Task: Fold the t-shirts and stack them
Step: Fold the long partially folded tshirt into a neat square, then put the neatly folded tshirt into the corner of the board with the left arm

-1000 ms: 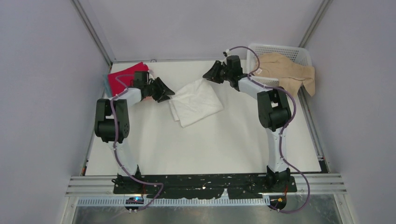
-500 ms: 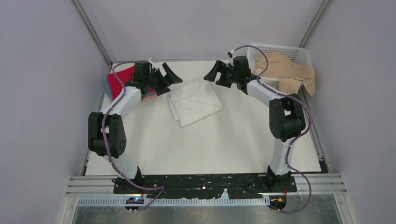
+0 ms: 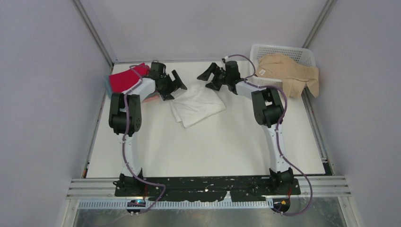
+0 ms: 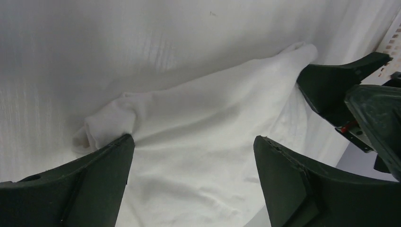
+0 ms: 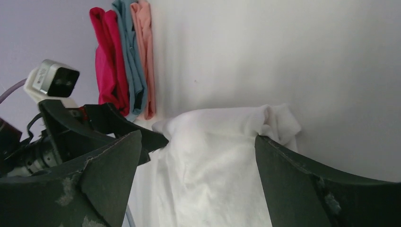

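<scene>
While both arms are reached out to the far side of the counter [image 3: 213,146], the white t-shirt [image 3: 197,104] sits roughly mid-counter toward the back, folded into a chunky rectangle and turned at a bit of an angle. The left claw [image 3: 176,85] is at its far left corner and the right claw [image 3: 209,80] is at its far right corner, so they're basically facing each other across the top edge.

Both claws are spread wide with nothing gripped. From the left wrist view, a rolled-up corner of the white cloth sits right by one finger, and the fabric fills the gap between the fingers. The right wrist view is the same deal: cloth between the spread fingers, bunched up at the far edge. I honestly can't tell if any tips are actually touching the cloth.

Over at the back left edge, the red t-shirt [image 5: 106,66], teal-blue t-shirt [image 5: 130,52] and pink t-shirt [image 5: 145,47] are folded and stacked together. The tan t-shirt [image 3: 288,73] is draped over the white basket [image 3: 283,49] in the far right corner, hanging over its rim.
</scene>
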`<state>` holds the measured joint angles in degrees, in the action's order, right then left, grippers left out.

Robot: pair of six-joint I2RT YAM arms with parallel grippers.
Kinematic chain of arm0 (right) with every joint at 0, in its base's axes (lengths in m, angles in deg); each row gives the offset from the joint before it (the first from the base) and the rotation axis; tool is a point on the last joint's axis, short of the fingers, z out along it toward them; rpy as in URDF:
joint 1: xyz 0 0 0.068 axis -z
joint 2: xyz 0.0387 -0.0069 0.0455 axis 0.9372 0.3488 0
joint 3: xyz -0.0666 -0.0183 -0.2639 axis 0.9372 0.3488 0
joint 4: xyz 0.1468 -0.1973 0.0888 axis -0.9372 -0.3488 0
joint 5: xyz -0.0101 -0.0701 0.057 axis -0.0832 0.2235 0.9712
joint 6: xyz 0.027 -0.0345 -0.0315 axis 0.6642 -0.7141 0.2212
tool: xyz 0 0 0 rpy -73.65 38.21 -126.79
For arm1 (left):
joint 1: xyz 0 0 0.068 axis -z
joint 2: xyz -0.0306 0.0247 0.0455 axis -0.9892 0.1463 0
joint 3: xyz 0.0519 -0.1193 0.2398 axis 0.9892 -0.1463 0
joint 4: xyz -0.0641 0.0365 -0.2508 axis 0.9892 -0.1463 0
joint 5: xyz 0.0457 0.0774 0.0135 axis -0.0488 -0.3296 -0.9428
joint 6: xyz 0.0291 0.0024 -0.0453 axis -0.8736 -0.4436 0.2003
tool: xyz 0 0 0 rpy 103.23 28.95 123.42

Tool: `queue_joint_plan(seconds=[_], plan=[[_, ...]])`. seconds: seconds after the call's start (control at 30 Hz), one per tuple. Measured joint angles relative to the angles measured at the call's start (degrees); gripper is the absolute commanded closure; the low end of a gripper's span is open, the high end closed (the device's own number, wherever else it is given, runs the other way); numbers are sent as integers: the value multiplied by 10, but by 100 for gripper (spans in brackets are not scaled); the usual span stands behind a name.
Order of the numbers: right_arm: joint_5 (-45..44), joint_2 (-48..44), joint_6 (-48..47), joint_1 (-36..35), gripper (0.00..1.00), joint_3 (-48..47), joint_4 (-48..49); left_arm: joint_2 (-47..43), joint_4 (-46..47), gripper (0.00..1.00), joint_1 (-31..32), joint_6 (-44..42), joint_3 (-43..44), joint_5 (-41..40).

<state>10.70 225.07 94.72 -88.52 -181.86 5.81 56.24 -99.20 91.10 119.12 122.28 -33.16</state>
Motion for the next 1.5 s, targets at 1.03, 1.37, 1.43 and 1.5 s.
queue_joint_plan(seconds=[1.03,1.37,1.43,1.5], plan=[[-151,-333,-97,-69,5,367,-51,-323,-37,0,16,-91,-241,-110],[-131,-185,-104,-84,5,226,-30,-372,-38,0,16,-64,-388,-113],[-136,-150,-100,-84,5,204,-40,-365,-37,0,16,-56,-396,-112],[-137,-130,-97,-83,5,188,-47,-354,-32,1,16,-51,-396,-109]])
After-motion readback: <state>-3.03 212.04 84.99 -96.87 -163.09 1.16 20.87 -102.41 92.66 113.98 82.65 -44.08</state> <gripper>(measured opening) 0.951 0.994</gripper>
